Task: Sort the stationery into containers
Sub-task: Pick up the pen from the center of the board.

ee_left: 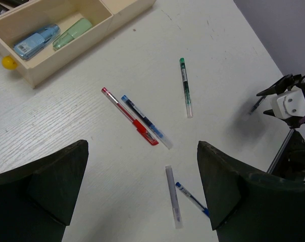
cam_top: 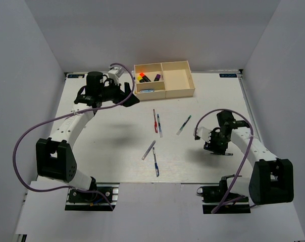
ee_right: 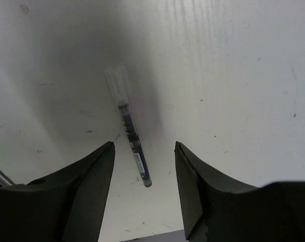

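Observation:
The cream tray (cam_top: pixel 179 92) stands at the table's far middle. Its back small compartment holds stubby highlighters (cam_top: pixel 142 76); the front one holds pale blue (ee_left: pixel 36 41) and green (ee_left: pixel 71 33) oblong pieces. Red (cam_top: pixel 155 120), blue (cam_top: pixel 159 125), green-capped (cam_top: pixel 184 125), clear (cam_top: pixel 148 149) and second blue (cam_top: pixel 155 162) pens lie mid-table. My left gripper (cam_top: pixel 130 97) hovers open and empty beside the tray's left end, well above the pens (ee_left: pixel 142 146). My right gripper (cam_top: pixel 216 147) is open and low, with a black pen (ee_right: pixel 130 136) lying on the table between its fingers (ee_right: pixel 145 156).
A small yellow thing (ee_left: pixel 9 62) sticks out from the tray's outer wall. The tray's large compartment (cam_top: pixel 179 80) shows nothing inside. The right arm's wrist (ee_left: pixel 289 101) shows at the edge of the left wrist view. Grey walls close in the table's sides.

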